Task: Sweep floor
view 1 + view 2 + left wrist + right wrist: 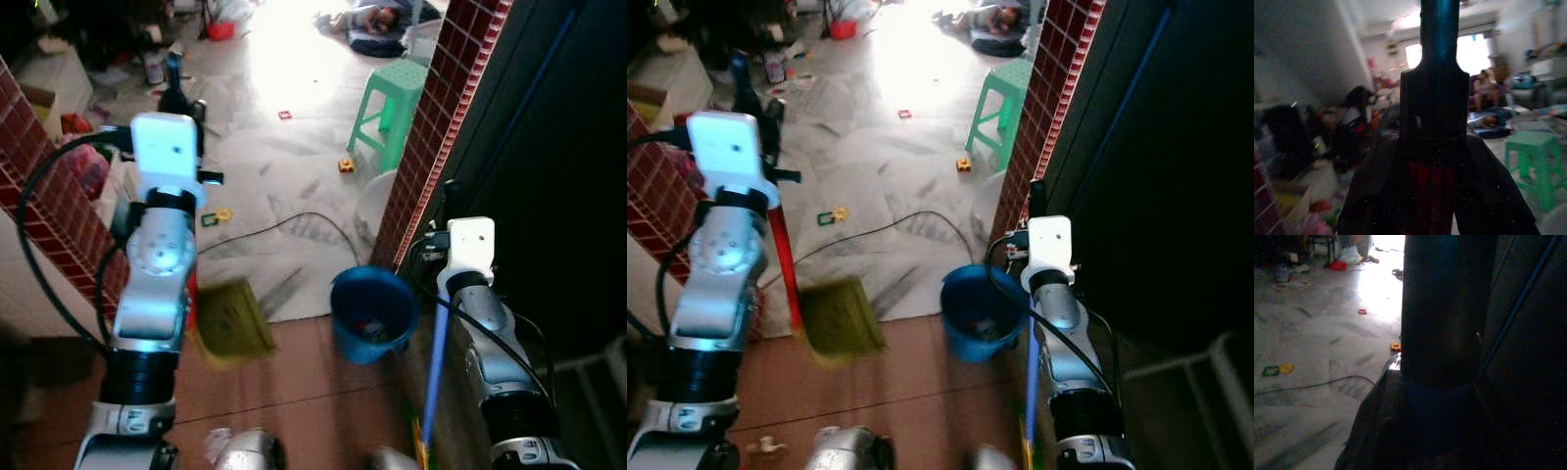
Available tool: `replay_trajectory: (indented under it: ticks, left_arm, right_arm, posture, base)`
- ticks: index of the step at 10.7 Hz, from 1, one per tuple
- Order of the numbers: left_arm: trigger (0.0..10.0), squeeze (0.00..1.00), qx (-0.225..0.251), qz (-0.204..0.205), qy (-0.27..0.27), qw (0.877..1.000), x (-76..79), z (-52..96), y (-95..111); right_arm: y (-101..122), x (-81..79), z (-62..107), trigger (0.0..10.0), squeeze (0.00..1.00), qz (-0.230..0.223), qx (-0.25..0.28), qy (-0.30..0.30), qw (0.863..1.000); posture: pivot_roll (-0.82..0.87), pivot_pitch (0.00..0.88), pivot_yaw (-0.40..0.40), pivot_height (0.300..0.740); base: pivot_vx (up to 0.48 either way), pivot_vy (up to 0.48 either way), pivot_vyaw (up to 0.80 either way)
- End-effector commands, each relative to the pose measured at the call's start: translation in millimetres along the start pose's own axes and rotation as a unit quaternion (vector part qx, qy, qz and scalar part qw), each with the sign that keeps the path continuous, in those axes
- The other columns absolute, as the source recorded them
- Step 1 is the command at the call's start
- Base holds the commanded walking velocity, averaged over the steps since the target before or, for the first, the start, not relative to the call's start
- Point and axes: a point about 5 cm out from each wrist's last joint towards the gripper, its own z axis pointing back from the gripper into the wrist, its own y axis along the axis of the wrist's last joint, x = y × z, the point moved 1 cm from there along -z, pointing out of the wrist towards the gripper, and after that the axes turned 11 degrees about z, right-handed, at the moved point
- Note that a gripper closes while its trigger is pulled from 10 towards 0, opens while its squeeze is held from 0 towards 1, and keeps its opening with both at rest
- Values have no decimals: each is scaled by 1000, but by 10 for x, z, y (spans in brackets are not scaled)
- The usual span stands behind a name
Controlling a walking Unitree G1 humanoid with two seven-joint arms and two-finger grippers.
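Left gripper [759, 108] clamps the red dustpan handle [784, 264]; drag its yellow-green scoop [841, 318] steadily toward the blue broom [978, 311], which the right gripper [1038, 201] holds by its pole.

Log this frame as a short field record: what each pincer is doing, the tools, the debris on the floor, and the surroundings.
left pincer: raised around the red dustpan handle
dustpan: yellow-green scoop on the floor, blurred
right pincer: on a blue handle; grip not visible
bucket: blue bucket beside the brick pillar
debris: small toy pieces and a black cable on the pale floor
surroundings: green stool; a person lying far back
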Motion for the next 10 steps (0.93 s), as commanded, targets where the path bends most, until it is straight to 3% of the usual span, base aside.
replay_trajectory:
  ticks: [1,5,10]
  left_arm:
    - [10000,0,25,-3,-23,999,124,18,82]
    - [10000,0,11,17,-42,999,260,117,2]
    - [10000,0,2,27,-47,999,290,139,-24]
  right_arm:
    - [-7,88,-3,10000,0,6,0,-13,1000]
    - [-8,89,-20,10000,0,9,1,-13,1000]
    - [-14,62,-15,10000,0,8,0,-12,1000]
  posture:
    - [-25,0,13,740]
    - [-19,0,12,740]
    - [-19,0,15,740]
  base:
    - [0,0,0]
    - [0,0,0]
    - [0,0,0]
